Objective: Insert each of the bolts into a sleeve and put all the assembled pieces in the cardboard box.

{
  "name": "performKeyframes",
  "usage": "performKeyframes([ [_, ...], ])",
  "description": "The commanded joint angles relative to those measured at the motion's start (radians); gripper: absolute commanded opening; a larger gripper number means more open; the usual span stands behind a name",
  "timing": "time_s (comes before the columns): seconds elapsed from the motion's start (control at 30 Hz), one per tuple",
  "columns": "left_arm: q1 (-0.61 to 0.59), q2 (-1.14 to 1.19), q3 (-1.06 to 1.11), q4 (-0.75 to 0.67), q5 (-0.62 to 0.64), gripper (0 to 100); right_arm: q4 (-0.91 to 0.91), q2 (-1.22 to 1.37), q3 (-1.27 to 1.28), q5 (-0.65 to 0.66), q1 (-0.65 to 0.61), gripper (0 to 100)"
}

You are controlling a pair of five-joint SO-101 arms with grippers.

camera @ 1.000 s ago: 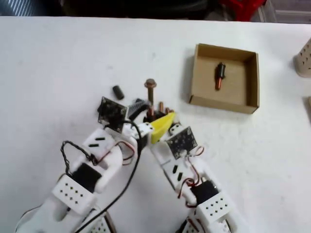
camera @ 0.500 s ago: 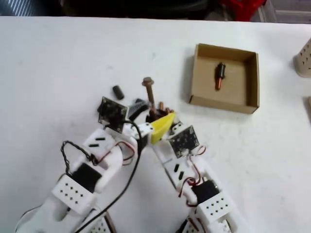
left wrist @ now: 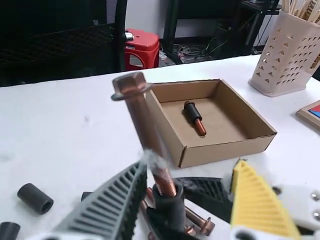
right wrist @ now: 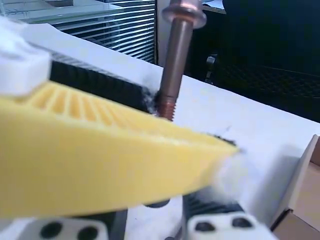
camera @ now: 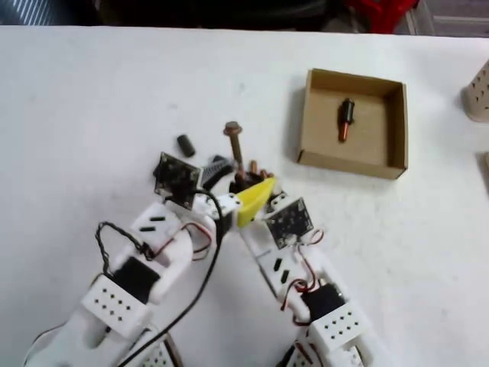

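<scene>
Clamping the sleeve [left wrist: 168,217] in the right gripper, with the bolt [left wrist: 140,120] partly in (left gripper just beside: cannot tell). Already in the cardboard box [camera: 304,122], well apart: one assembled piece [camera: 345,118]. Remaining nearby: spare bolts [camera: 254,170], loose sleeve [camera: 186,144].

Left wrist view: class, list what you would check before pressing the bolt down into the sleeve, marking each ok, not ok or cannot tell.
1. Tip of the bolt at the mouth of the sleeve: ok.
2. Fully seated: not ok, most of the shank stands above the sleeve.
3. Firm hold by left gripper and right gripper: cannot tell.
4. Work area clear of loose bolts: not ok, they lie beside the sleeve.
5. Room in the cardboard box: ok, one assembled piece inside.
</scene>
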Motion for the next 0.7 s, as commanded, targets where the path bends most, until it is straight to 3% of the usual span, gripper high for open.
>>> performKeyframes([
  [0.0, -0.039, 0.001, -0.057, 0.017, 0.006, 29, -0.007, -0.038, 0.006, 0.009, 0.013, 1.7],
  [0.67, -0.096, 0.007, -0.060, 0.008, 0.005, 29, -0.008, -0.039, 0.006, 0.009, 0.015, 1.7],
])
